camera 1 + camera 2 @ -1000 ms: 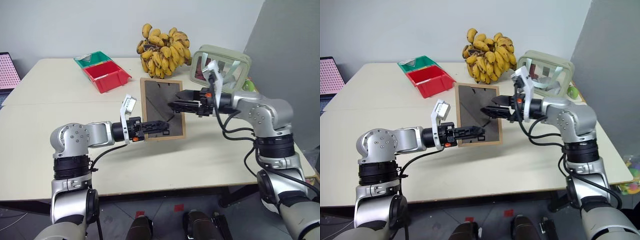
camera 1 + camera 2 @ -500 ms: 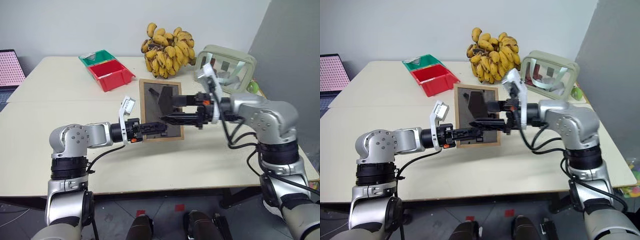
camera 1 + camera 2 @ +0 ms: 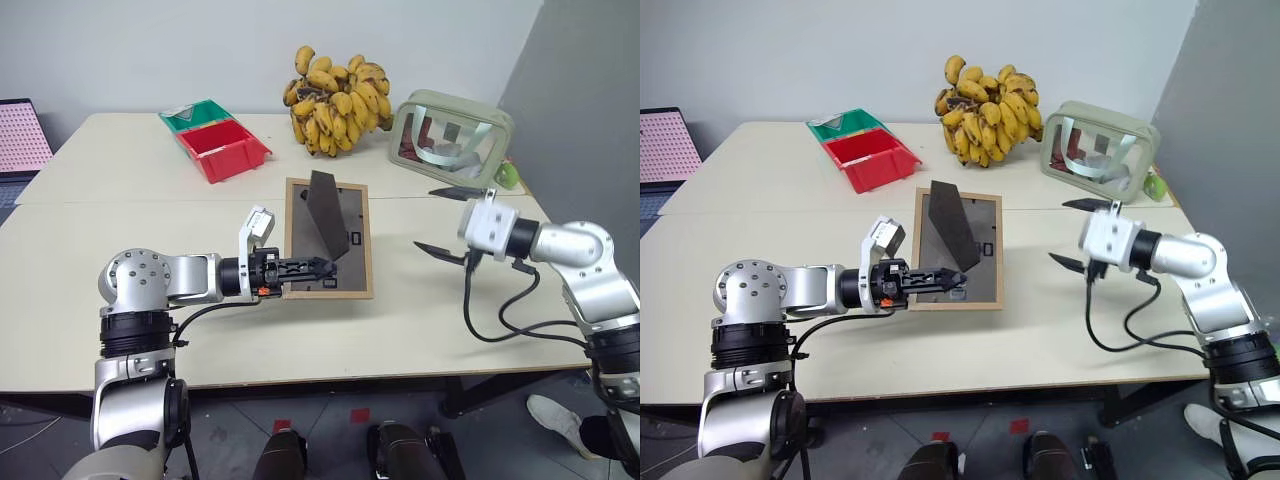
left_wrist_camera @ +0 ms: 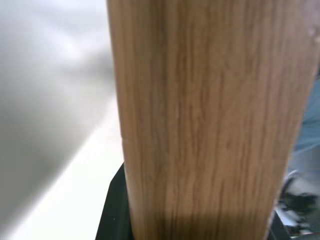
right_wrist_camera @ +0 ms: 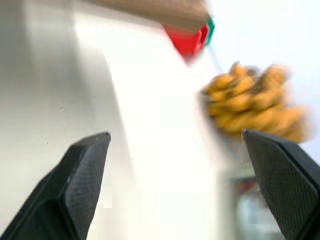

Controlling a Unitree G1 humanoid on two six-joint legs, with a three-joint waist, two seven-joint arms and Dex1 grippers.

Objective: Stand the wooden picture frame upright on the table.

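Note:
The wooden picture frame (image 3: 352, 250) shows its dark grey-brown back, with the fold-out stand (image 3: 324, 205) swung out from it. It sits tilted over the middle of the table (image 3: 120, 220); whether it touches the top I cannot tell. My left gripper (image 3: 305, 268) reaches in level from the left and is shut on the frame's left edge; the frame's light-wood edge (image 4: 200, 125) shows close in the left wrist view. My right gripper (image 3: 442, 222) hangs open well to the right of the frame, holding nothing, its fingers (image 5: 75, 185) spread wide.
A bunch of bananas (image 3: 330, 85) lies at the back centre. A red bin (image 3: 230, 150) and a green bin (image 3: 195, 113) stand at the back left. A pale green pouch (image 3: 450, 128) stands at the back right, close behind my right gripper.
My right gripper has let go of the stand and pulled away to the right. The stand now juts out from the frame's back. The left gripper rolled, tilting the frame back.

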